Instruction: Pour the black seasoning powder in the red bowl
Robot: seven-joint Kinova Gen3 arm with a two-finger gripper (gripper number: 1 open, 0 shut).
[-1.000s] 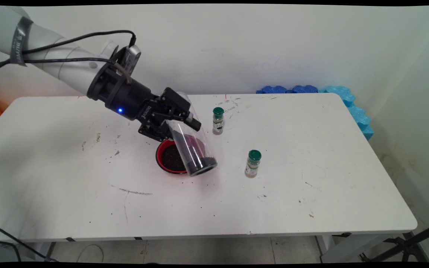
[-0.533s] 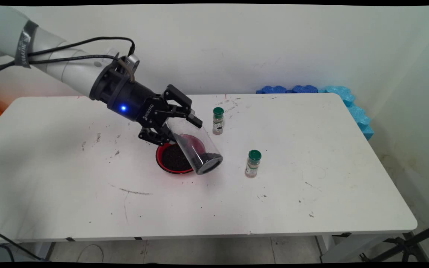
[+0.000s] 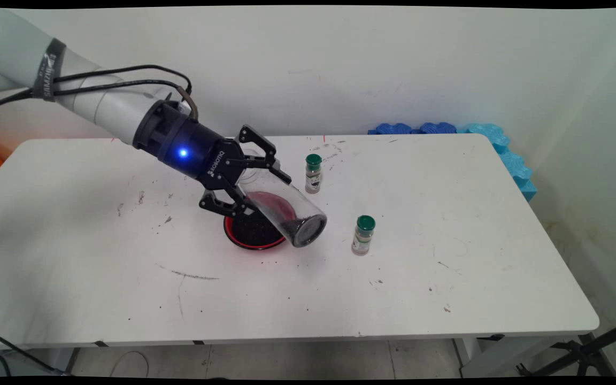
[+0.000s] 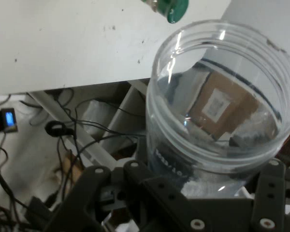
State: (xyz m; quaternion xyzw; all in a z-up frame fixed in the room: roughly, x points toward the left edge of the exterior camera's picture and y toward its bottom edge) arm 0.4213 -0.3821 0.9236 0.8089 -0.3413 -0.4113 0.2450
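Clear plastic jar (image 3: 281, 206), gripped by the black tool (image 3: 257, 184), hangs tipped over a red bowl (image 3: 252, 230) on the white desk (image 3: 447, 289) in the main view. Its closed base points down and to the right, past the bowl's right rim, and a little dark grainy stuff lies along its lower side near the base. The bowl is filled with the same dark grains. The tool's two fingers clamp the jar near its open end, one above and one below, so the jar sticks out beyond the fingertips. Two small bottles with green caps stand upright on the desk: one bottle (image 3: 313, 174) just behind the jar, the other bottle (image 3: 363, 235) to the right of its base, apart from it. Blue foam pieces (image 3: 500, 147) lie along the desk's far right edge.

From the hand view, the jar (image 4: 217, 111) rises from the tool's linkage (image 4: 150, 198), its round rim open toward the camera. A green cap (image 4: 176, 8) shows at the top edge, on the desk (image 4: 63, 43).
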